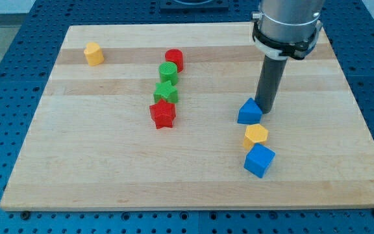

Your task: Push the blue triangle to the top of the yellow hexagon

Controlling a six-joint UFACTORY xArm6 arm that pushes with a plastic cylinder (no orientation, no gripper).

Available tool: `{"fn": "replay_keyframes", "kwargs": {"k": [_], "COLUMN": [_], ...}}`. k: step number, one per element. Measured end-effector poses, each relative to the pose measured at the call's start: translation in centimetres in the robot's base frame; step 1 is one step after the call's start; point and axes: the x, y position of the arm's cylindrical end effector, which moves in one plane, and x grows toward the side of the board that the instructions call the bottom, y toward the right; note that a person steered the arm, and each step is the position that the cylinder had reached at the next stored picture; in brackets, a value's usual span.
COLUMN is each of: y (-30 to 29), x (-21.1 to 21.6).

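Observation:
The blue triangle (249,112) lies on the wooden board (109,169), right of centre. The yellow hexagon (256,135) sits just below it and slightly to the right, with a small gap between them. My tip (266,110) rests against the triangle's upper right side. A blue cube (259,160) touches the hexagon from below.
A second yellow block (93,53) sits near the top left. A column left of centre holds a red cylinder (174,60), a green cylinder (168,73), a green star (165,91) and a red star (163,114).

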Motion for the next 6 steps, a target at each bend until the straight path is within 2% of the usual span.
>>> {"fn": "replay_keyframes", "kwargs": {"k": [1, 2, 4, 6], "y": [0.0, -0.2, -3.3, -3.1], "x": [-1.1, -4.5, -2.5, -1.4]}}
